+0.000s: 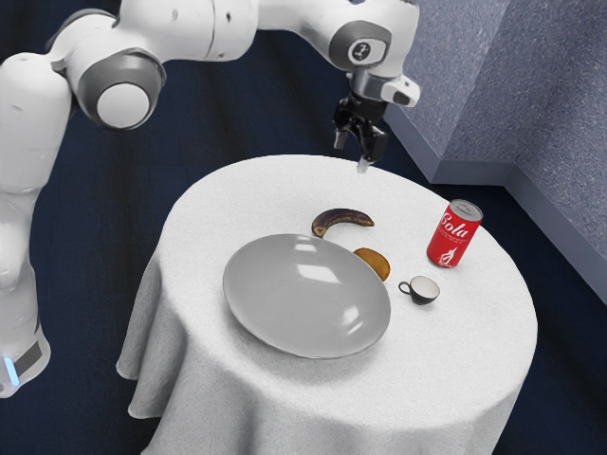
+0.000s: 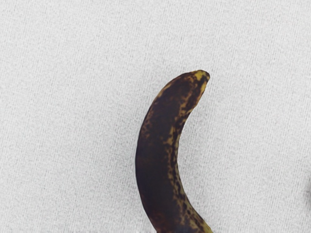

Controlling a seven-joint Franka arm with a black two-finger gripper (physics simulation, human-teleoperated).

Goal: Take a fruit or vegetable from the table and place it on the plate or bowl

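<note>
End effector (image 1: 356, 152): jaws apart, empty, hovering.
Banana (image 1: 342, 221): we should close across its dark middle (image 2: 163, 160), not its tip.
Plate (image 1: 305, 294): just beside.

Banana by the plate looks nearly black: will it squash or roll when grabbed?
The banana is mostly dark brown with few yellow flecks, so it is probably soft and may bruise under a firm squeeze. Curved and lying flat on the tablecloth, it likely won't roll.

Banana (image 1: 342, 221): near-black brown skin, yellow flecks, yellow tip. Plate (image 1: 305, 296): plain grey. Cola can (image 1: 453, 234): red, white lettering. Tablecloth (image 1: 237, 398): white, finely grained. My gripper (image 1: 356, 152): black, on my white arm (image 1: 190, 28).
</note>
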